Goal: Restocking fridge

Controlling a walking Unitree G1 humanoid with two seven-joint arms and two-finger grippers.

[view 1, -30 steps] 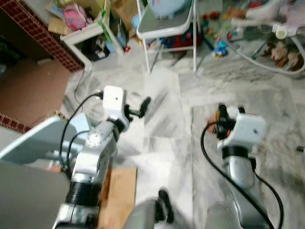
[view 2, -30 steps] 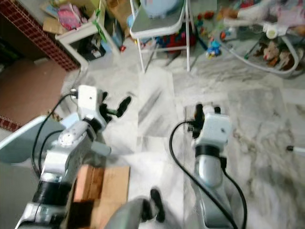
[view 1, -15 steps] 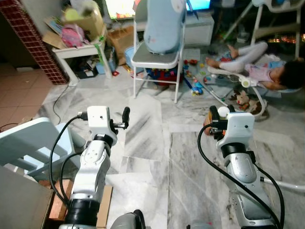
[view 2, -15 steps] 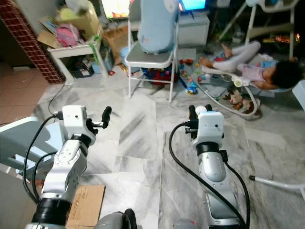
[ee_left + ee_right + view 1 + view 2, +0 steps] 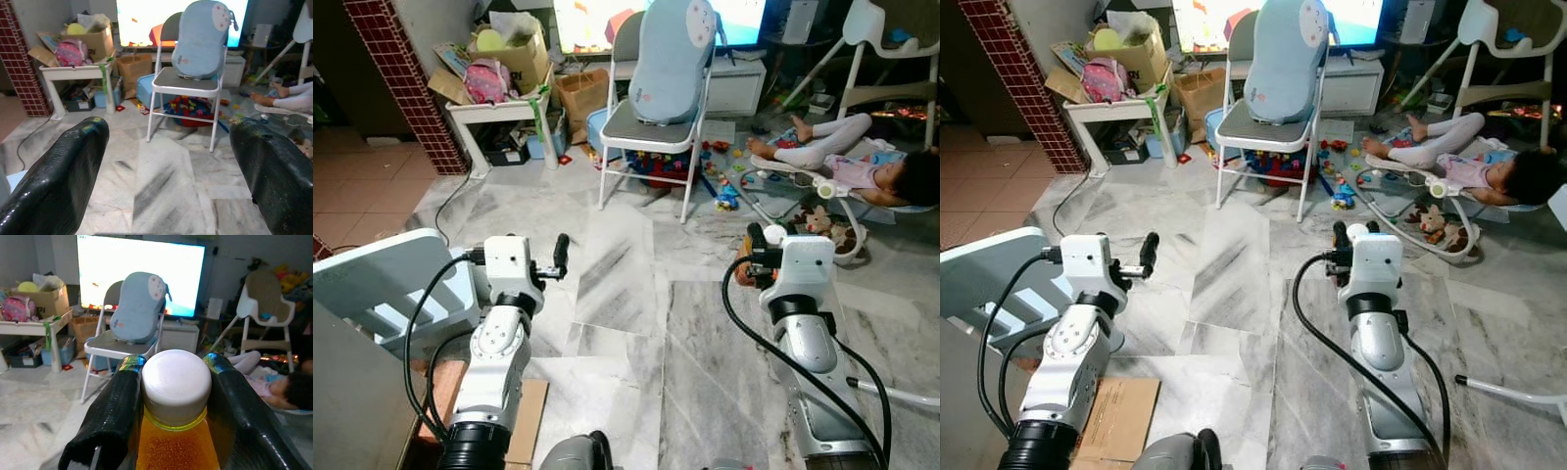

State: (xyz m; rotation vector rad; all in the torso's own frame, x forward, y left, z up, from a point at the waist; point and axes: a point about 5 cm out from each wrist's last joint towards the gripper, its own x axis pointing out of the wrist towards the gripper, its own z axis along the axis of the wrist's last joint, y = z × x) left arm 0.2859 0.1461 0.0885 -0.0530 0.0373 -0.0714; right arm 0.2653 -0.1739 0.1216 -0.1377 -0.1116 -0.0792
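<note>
The right gripper (image 5: 168,431) is clamping its jaws on a bottle (image 5: 175,431) of orange drink with a white cap, holding it out over the marble floor (image 5: 636,284). The left gripper (image 5: 166,161) is reaching forward with its jaws wide apart, toward a folding chair (image 5: 656,127) far ahead.

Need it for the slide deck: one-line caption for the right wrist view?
Right gripper clamps a white-capped bottle of orange drink, facing a folding chair and lit television.

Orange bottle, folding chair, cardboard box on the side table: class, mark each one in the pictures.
orange bottle (image 5: 177,382), right wrist view, on its white cap.
folding chair (image 5: 648,125), left eye view, on its grey seat.
cardboard box (image 5: 1141,61), right eye view, on its front face.
</note>
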